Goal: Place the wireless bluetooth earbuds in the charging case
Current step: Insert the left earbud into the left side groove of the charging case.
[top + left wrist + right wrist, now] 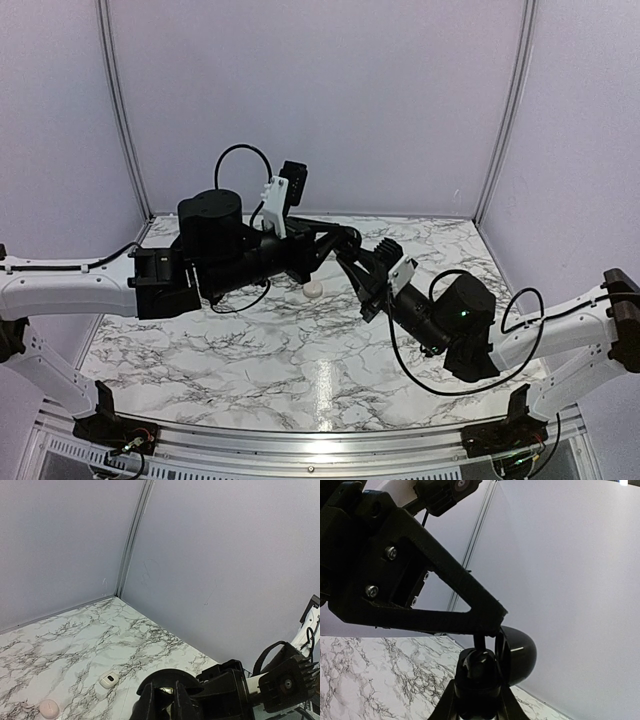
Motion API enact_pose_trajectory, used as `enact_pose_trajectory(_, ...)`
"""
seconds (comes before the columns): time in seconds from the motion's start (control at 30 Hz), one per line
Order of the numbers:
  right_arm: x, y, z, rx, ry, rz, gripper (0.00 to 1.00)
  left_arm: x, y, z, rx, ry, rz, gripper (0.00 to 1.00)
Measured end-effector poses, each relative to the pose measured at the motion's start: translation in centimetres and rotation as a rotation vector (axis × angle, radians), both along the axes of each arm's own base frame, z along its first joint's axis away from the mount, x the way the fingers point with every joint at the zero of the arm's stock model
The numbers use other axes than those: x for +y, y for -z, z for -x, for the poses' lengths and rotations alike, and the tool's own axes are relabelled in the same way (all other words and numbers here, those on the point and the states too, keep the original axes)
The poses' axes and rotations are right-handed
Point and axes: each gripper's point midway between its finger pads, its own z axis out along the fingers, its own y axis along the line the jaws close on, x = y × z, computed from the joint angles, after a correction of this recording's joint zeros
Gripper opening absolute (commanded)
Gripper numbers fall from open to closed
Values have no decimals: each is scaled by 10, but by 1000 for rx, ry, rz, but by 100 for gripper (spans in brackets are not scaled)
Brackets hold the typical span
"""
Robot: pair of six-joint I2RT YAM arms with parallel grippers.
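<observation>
Both arms are meeting in mid-air over the middle of the bench (250, 350), a little toward its far edge, and their black parts are crowding together there. The left arm (90, 285) is reaching in from the left edge, the right arm (540, 335) from the right edge.

The left jaws are holding an earbud at the open black charging case, which the right jaws are gripping. In the right wrist view its glossy dome is sitting just behind one three-cornered left finger (355, 570). In the left wrist view a dark round rim is arching over two fingers that are standing only a narrow slot apart. The right jaws are pointing at the same spot, with the case between them. Their fingers are merging with a dark rounded lump, which is the case.

A pale round thing is lying on the bench about the middle, under the meeting jaws and apart from both. A white squarish piece (109, 680) with a dark spot is lying near it, toward the far right corner. In the top view the arms are hiding this piece. The earbud is too small and dark to pick out clearly among the black parts.
</observation>
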Motion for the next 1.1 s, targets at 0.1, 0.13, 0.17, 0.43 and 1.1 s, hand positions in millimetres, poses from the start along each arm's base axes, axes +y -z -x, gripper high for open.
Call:
enact_pose_trajectory(0.1, 0, 1, -1, -4, 5, 9, 0, 0, 2, 0, 8, -1, -5, 2)
enact_pose_trajectory(0.13, 0, 2, -1, -4, 6, 11, 0, 0, 2, 0, 10, -2, -7, 2)
enact_pose_trajectory(0.17, 1, 2, -1, -5, 8, 14, 0, 1, 3, -1, 12, -3, -10, 2)
enact_pose_trajectory(0.43, 1, 5, -3, -2, 20, 21, 0, 2, 6, -1, 38, -9, -36, 1)
enact_pose_trajectory(1.1, 2, 5, 0, -3, 6, 21, 0, 1, 13, 3, 83, 4, -54, 15)
